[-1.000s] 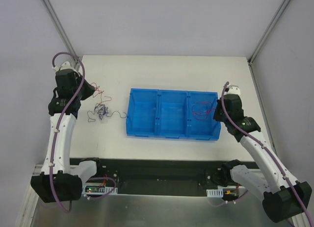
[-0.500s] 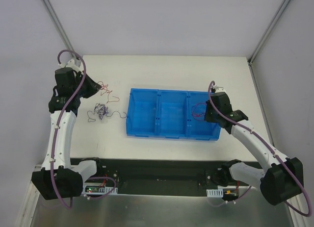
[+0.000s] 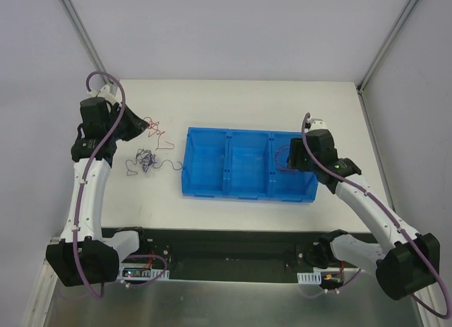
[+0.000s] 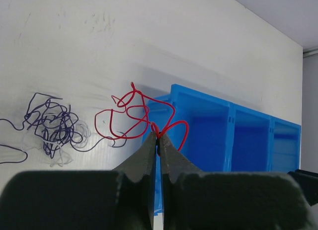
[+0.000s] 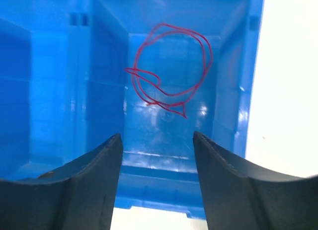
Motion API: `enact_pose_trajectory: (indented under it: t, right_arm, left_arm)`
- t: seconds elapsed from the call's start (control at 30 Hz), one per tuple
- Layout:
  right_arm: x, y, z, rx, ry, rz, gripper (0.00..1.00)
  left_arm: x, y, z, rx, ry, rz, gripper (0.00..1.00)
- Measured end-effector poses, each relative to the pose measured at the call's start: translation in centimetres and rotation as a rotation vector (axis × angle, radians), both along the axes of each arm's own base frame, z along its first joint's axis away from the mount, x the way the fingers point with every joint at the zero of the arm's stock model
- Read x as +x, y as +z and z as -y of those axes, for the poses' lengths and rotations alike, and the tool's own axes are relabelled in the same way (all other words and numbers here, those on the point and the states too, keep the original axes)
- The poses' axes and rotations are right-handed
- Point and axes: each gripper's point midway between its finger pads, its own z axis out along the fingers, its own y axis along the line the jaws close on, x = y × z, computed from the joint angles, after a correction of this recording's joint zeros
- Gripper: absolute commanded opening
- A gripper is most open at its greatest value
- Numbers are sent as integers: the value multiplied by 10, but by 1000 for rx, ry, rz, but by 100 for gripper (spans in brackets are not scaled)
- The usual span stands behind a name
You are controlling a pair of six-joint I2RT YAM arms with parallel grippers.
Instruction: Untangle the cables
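Red cable (image 4: 151,124) between left jaws

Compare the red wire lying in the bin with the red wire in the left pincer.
The bin wire lies free in the blue bin, right-end compartment; the held wire is pinched in the shut left pincer. The bin wire forms a round coil; the held wire is irregular, kinked loops. Both are thin and red.

The left arm (image 3: 86,193) and right arm (image 3: 367,203) have white shells, black joints, thick purple hoses (image 3: 106,74); claw fingers (image 4: 141,163) are dark grey.
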Motion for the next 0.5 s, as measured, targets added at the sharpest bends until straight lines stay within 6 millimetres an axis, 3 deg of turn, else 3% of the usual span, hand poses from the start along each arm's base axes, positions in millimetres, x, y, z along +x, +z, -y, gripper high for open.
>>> enact_pose_trajectory:
  t: [0.1,0.2,0.27,0.4,0.5]
  right_arm:
    - [8,14,-19,62,66,59,73]
    - [22,43,-70,132,229,154,76]
    - [32,68,-121,185,371,225,77]
    - [47,132,-243,340,656,399,79]
    - [53,163,-314,444,788,498,78]
  left_arm:
    - [1,-4,1,-5,-5,-10,0]
    - [1,-3,-1,-15,-9,-8,0]
    - [2,-1,-2,-22,-13,3,0]
    - [1,2,-2,-32,-25,27,0]
    - [-2,4,-1,-34,-28,40,0]
